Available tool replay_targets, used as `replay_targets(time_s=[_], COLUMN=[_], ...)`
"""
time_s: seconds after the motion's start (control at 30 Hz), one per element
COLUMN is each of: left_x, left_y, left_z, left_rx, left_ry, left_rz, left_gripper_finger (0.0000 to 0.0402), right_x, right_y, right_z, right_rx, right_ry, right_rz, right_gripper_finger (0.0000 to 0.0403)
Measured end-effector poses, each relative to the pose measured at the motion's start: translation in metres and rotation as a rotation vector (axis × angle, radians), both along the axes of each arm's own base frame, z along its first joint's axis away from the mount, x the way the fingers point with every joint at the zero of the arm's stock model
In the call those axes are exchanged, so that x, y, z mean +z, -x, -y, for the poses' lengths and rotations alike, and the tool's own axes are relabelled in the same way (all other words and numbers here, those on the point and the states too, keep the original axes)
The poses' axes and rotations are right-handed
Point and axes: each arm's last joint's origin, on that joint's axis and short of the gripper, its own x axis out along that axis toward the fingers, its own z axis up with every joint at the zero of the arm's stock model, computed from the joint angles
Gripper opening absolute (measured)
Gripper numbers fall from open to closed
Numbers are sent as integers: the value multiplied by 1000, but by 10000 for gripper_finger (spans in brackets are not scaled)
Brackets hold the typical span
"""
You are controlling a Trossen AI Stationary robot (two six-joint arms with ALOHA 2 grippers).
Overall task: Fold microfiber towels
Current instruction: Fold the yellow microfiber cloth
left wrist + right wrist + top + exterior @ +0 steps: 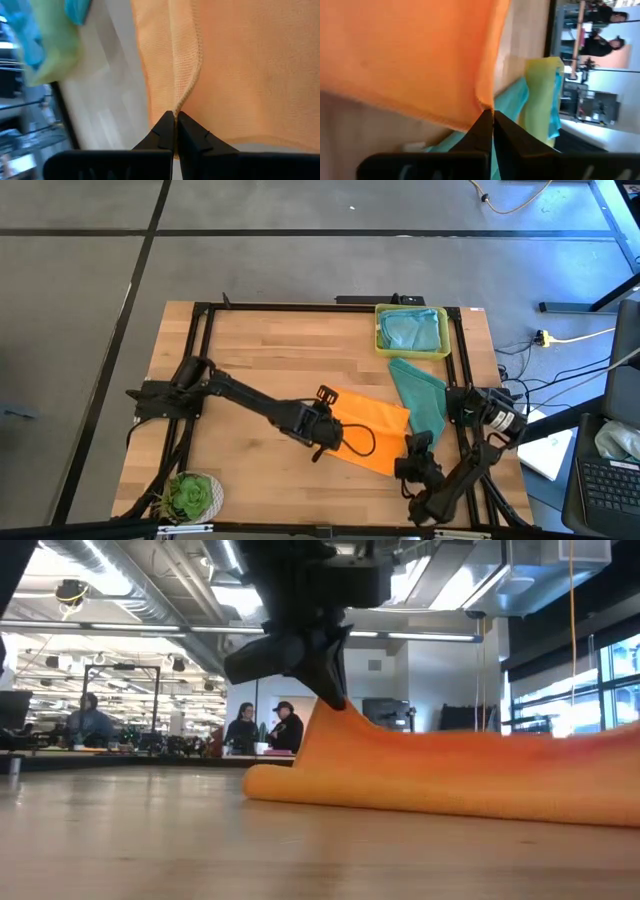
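The orange towel (372, 430) lies right of the table's middle. My left gripper (325, 422) is shut on its left edge and my right gripper (412, 446) is shut at its near right corner. In the low view the left gripper (332, 690) pulls the towel (450, 775) up into a peak. A teal towel (420, 395) lies flat just beyond the orange one, at the table's right. A light blue towel (412, 330) lies in the yellow tray (381, 330). My left gripper pinches the orange towel's stitched edge (189, 92) between its two fingers, only at their tips, slanting down from above. That edge is lifted into a peak (335, 718); the towel slopes down from it and its other parts lie on the table. My right gripper pinches a corner of the orange towel (485, 102) between its two fingertips. The cloth spreads away from the fingers, and the corner is raised a little off the wood.
The yellow tray stands at the far right corner. A lime green bunched thing (190, 495) sits at the near left corner. A black frame (200, 380) runs round the table. Bare wood (260, 350) lies at the left and far middle. People show in the room behind.
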Motion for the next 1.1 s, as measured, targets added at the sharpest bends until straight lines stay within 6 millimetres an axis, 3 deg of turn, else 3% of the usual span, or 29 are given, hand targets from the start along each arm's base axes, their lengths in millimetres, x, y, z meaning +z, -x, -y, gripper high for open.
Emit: replay_targets(time_s=[0.4,0.63,0.87,1.1], left_x=[-5,-10,-21,-21], left_y=[-9,-11,-11,-10], left_z=[-34,-54,-64,-66], left_rx=[98,170,196,233], left_ry=[56,135,127,28], left_rz=[1,12,53,84], left_gripper_finger=[1,25,69,79], right_x=[-27,-37,-38,-31], right_y=[1,3,4,8], right_z=[42,56,58,61], right_rx=[-45,-82,-83,-191], right_ry=[103,104,108,152], right_rz=[63,83,111,190], right_gripper_finger=[16,29,64,121])
